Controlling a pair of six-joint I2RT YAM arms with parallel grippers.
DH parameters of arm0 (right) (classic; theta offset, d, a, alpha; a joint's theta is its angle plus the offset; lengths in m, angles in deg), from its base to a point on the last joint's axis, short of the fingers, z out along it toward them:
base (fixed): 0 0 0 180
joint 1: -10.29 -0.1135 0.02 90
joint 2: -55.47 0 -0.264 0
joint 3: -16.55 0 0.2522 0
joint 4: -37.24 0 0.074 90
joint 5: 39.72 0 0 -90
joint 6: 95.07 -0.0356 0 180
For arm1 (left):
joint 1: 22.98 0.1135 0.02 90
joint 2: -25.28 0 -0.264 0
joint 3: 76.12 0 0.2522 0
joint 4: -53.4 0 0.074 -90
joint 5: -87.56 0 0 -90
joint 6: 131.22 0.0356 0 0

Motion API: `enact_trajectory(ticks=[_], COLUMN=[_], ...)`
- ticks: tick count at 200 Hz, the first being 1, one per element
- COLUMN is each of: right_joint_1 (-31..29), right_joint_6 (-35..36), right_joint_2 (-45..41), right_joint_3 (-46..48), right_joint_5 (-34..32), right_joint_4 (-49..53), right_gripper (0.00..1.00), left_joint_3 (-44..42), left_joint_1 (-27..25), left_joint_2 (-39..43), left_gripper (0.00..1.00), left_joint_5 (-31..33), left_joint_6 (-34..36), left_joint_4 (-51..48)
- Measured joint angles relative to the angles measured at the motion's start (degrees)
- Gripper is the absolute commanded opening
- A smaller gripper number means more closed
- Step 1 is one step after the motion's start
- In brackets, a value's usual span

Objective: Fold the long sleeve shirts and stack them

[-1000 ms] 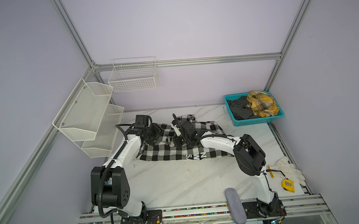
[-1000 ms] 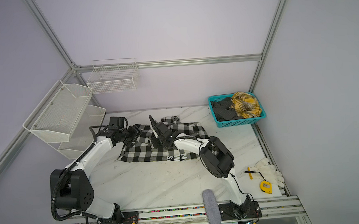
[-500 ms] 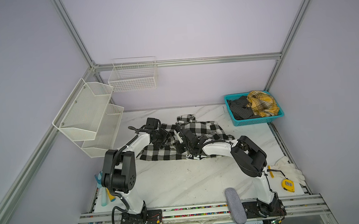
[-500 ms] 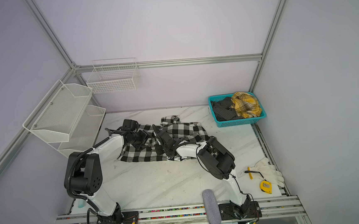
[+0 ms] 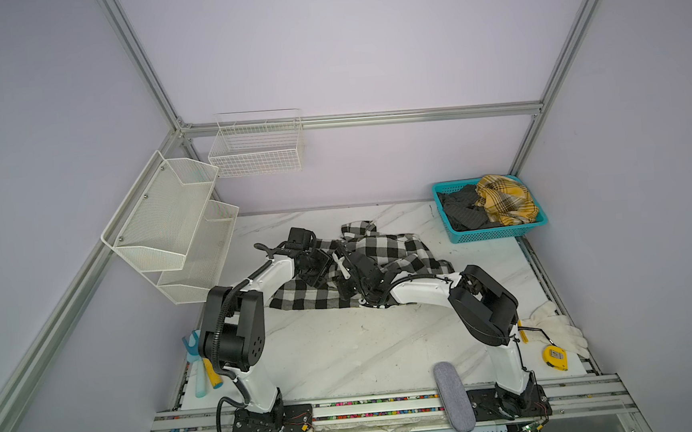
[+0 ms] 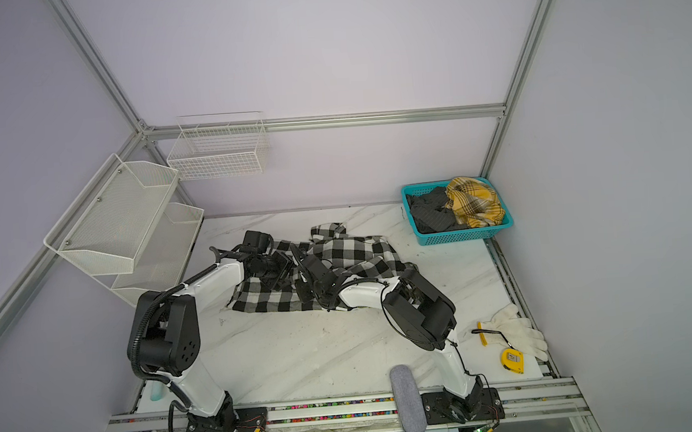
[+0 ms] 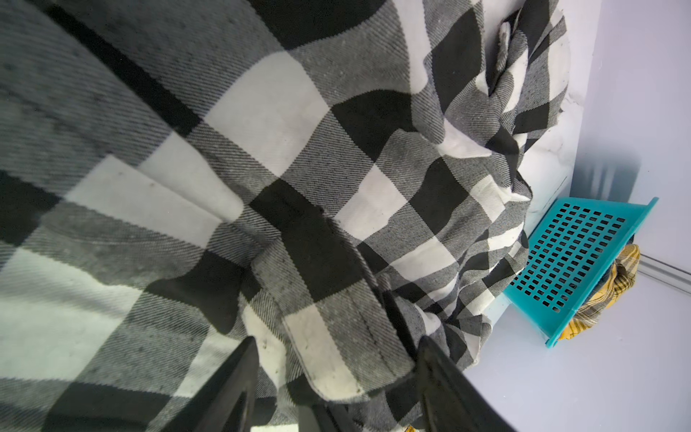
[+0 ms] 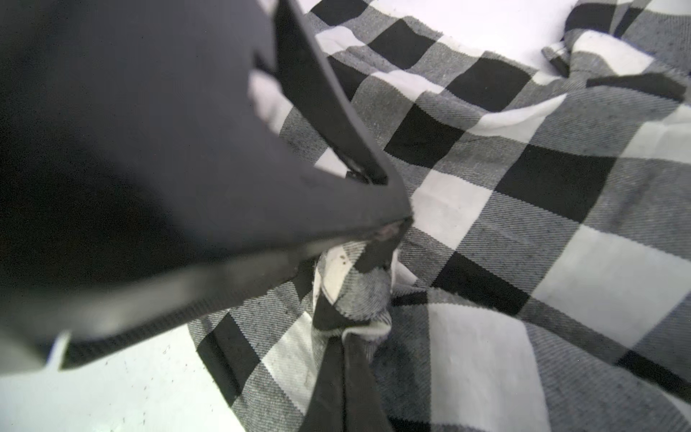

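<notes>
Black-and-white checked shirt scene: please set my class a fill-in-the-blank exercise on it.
The teal plastic basket holds a dark grey shirt and a ___ plaid shirt.
The right gripper is ___ on the black-and-white checked cloth shirt.
The left gripper stands ___ around that shirt's cuff.
Missing words: yellow; shut; open.

On white marble-patterned tabletop (image 5: 345, 350), black-and-white checked cloth shirt (image 5: 384, 250), teal plastic basket (image 5: 500, 234) behind and right of shirt, white wire-mesh shelves (image 5: 161, 221) left of shirt, yellow tape measure (image 5: 555, 356) before and right of shirt.
</notes>
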Motion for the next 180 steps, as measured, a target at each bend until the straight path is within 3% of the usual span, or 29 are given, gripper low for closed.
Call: enact_trajectory(ticks=[69, 74, 80, 92, 180], right_joint_1=[-0.7, -0.7, -0.68, -0.61, -0.74], right_joint_6=[1.25, 1.33, 1.38, 1.38, 2.93], right_joint_2=[-1.05, -1.11, -1.11, -1.11, -2.08], right_joint_3=[0.0, 0.0, 0.0, 0.0, 1.36], right_joint_5=[-3.85, -4.0, -4.24, -4.92, -5.29], right_joint_4=[0.07, 0.09, 0.13, 0.24, 0.46], right_gripper=[0.0, 0.0, 0.0, 0.0, 0.0], left_joint_3=[-1.07, -1.25, -1.27, -1.27, -1.25], left_joint_1=[0.0, 0.02, 0.02, 0.02, 0.04], left_joint_2=[3.74, 4.37, 5.01, 5.99, 3.17], left_gripper=[0.74, 0.76, 0.85, 0.87, 0.8], left_joint_5=[0.26, 0.22, 0.15, 0.2, -0.59], left_joint_6=[-0.04, -0.07, -0.09, -0.35, -1.07], left_joint_4=[-1.92, -2.16, -2.29, -2.78, -2.78])
